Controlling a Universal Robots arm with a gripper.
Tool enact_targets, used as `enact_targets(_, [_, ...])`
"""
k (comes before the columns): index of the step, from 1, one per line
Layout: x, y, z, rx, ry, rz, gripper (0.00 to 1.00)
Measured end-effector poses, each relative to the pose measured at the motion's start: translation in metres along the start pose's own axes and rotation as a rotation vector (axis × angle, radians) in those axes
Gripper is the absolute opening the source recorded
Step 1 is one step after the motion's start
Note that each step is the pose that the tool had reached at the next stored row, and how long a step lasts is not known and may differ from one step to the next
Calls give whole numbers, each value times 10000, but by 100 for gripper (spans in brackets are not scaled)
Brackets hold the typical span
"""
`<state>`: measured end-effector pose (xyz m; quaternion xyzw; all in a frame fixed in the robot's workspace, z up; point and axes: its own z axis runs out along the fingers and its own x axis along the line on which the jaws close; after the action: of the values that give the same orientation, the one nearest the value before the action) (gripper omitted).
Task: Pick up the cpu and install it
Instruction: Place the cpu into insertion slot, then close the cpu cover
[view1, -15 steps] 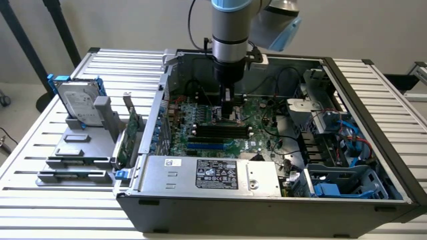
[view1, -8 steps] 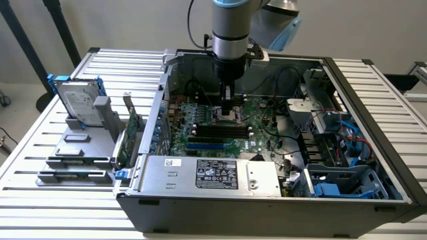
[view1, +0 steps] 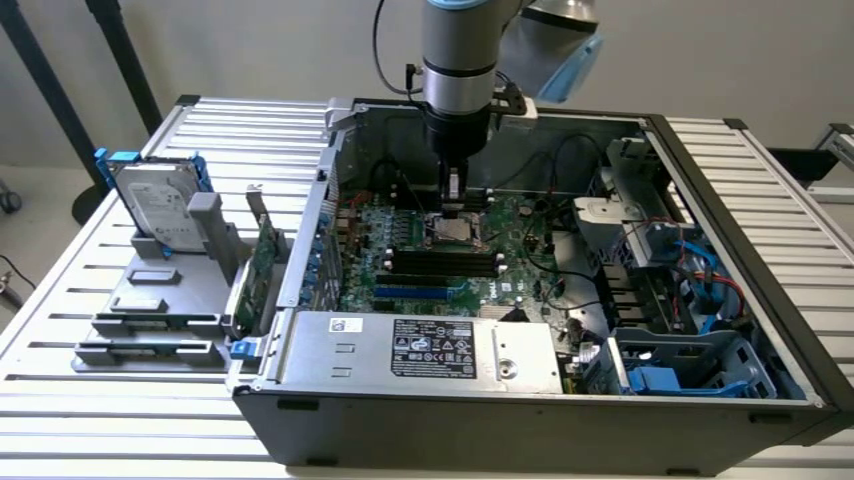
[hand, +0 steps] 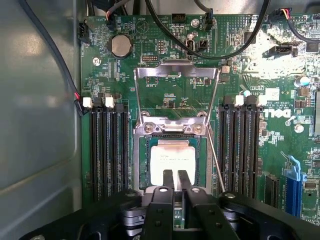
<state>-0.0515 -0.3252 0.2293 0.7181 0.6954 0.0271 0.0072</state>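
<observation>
The cpu (hand: 171, 156), a small square chip with a silvery top, lies flat in the motherboard socket (hand: 141, 165), between the two banks of black memory slots. The socket's metal load plate (hand: 176, 73) stands swung open beyond it. My gripper (hand: 176, 179) hangs straight down over the chip's near edge, its two narrow fingers (hand: 167, 181) drawn together with only a sliver between them and nothing held. In the exterior view the gripper (view1: 455, 208) is deep inside the open computer case (view1: 534, 400), just above the socket (view1: 451, 233).
Black cables (hand: 220, 50) arch over the board near the socket. A silver power supply (view1: 427, 345) fills the case front. Outside, at the exterior view's left, a grey holder (view1: 160, 300) carries a hard drive (view1: 158, 205) with blue bracket, and a green circuit card (view1: 267, 262) stands beside it.
</observation>
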Motion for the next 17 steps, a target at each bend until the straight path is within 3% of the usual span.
enact_targets(2, [-4,-33,-15,2,26,1,11])
enact_targets(10, [-33,-246,-69,4,103,5,11])
enact_targets(17, [-43,-278,-73,5,109,-4,11])
